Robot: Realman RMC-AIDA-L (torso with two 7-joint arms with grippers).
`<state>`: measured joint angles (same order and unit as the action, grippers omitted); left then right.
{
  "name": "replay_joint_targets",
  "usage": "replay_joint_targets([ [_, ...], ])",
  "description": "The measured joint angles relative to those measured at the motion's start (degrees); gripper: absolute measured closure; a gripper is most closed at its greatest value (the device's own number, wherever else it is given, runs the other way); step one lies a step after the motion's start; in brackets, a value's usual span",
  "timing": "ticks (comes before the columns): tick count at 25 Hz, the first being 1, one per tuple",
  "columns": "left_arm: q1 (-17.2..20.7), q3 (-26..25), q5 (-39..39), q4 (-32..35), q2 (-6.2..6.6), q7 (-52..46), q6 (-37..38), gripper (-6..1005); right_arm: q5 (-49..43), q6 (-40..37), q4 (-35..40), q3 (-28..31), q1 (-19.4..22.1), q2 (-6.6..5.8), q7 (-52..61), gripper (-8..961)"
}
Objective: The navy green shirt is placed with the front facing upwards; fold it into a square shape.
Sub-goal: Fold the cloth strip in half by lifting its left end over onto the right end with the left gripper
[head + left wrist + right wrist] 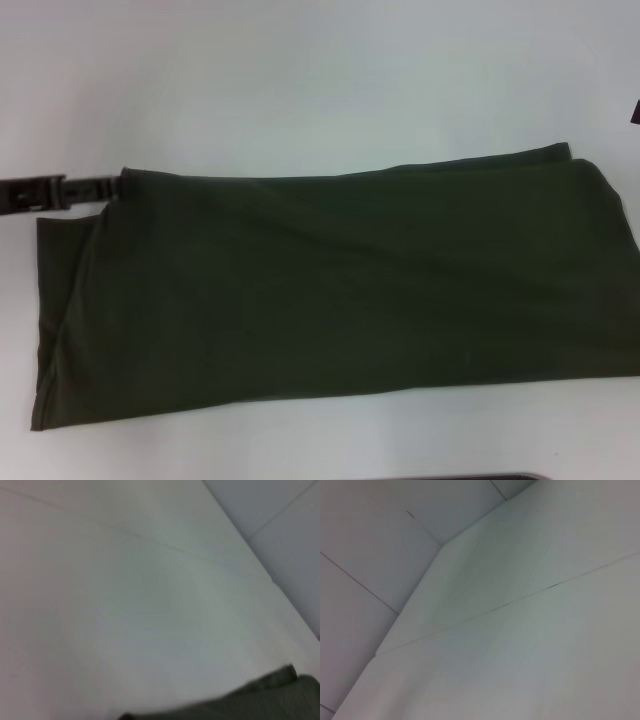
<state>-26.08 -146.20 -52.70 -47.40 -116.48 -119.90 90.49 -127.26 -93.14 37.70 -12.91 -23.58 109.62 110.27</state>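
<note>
White tabletop (300,80) fills every view, and the navy green shirt (340,290) lies across its nearer half as a long band, plain green side up, no lettering showing, so I judge it already folded lengthwise with the crosswise folds to a square not yet done. Along the near hem the cloth lies flat; toward the robot's right the upper layer sits slightly askew, an under edge peeking out at the far corner. The left gripper (95,187) sits low at the shirt's far left corner, touching or just over the edge; I cannot tell whether its fingers have pinched any cloth or how wide they stand. The risk: lifting one layer alone would drag the stack apart and skew the fold. The right gripper shows only as a dark sliver at the frame's edge, well clear of the shirt.
</note>
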Motion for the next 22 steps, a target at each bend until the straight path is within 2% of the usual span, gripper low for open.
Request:
replay_joint_targets([
  [5, 1.1, -0.4, 0.7, 0.2, 2.28, -0.6, 2.9, 218, -0.1, -0.1, -0.4, -0.2, 0.0, 0.06, -0.4, 57],
  [13, 4.0, -0.6, 1.2, 1.3, 5.56, -1.8, 2.3, 217, -0.1, -0.1, -0.4, -0.2, 0.3, 0.18, -0.5, 58],
  [17, 4.4, -1.1, 3.1, 2.6, 6.32, -1.8, 0.4, 217, -0.1, -0.1, -0.5, -0.2, 0.4, 0.36, -0.5, 58],
  [22, 4.8, -1.2, 4.7, 3.2, 6.31, -1.9, -2.3, 217, -0.1, -0.2, -0.5, -0.2, 0.5, 0.50, -0.5, 58],
])
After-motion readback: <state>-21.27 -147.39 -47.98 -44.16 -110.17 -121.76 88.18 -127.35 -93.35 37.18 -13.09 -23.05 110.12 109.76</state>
